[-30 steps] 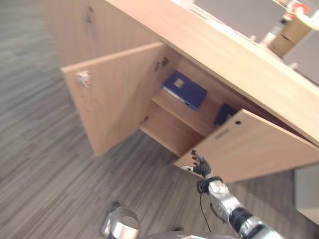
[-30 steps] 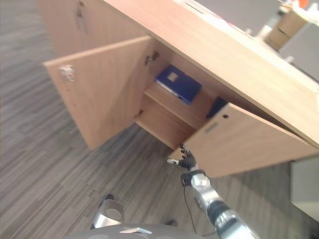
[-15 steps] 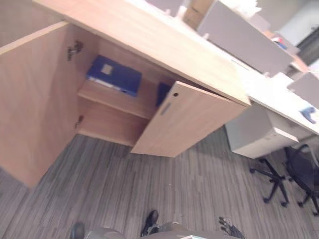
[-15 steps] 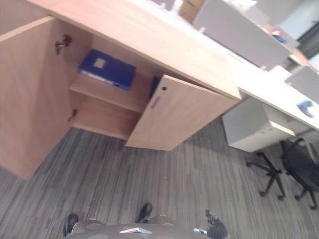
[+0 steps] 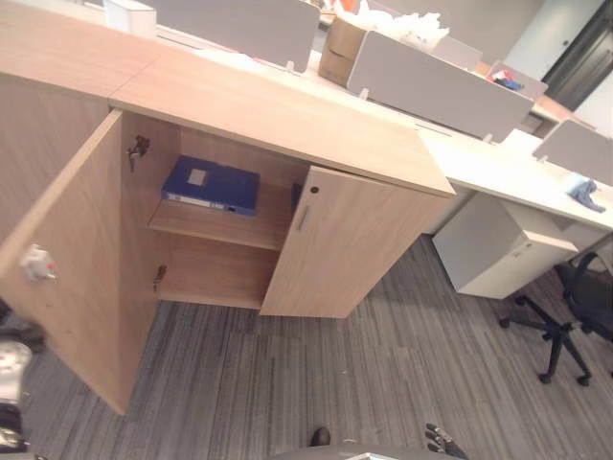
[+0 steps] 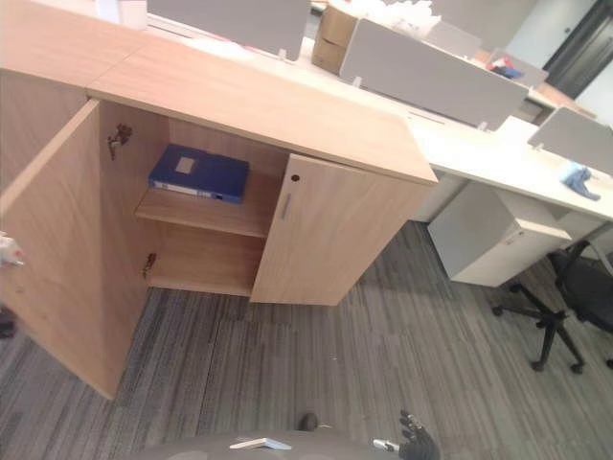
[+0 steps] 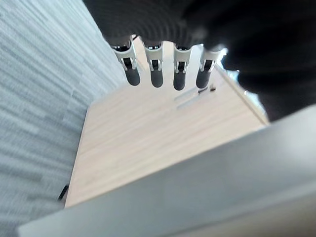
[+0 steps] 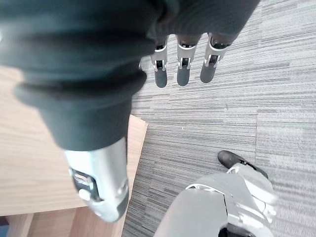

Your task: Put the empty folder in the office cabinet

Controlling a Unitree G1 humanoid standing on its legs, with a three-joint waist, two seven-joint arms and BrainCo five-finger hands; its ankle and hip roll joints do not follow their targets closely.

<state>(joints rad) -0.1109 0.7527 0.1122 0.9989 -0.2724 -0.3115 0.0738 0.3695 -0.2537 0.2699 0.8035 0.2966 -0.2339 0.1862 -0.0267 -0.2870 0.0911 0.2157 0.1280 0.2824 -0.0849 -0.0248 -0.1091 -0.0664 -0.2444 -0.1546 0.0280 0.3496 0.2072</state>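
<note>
The folder [image 5: 212, 185] lies on the open cabinet [image 5: 287, 125] shelf, right door ajar; both hands' fingers [image 7: 154, 66] hang relaxed, empty.

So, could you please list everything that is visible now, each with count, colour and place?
cabinet: one, light wood, both doors open, left door swung wide
folder: one, blue, flat on the cabinet's shelf
desk dividers: several, grey, on the white desks behind the cabinet
cardboard box: one, brown, behind the cabinet top
drawer unit: one, white, under the desk to the right
office chair: one, black, far right
floor: grey striped carpet
left hand: fingers straight, holding nothing
right hand: fingers straight, over the carpet
</note>
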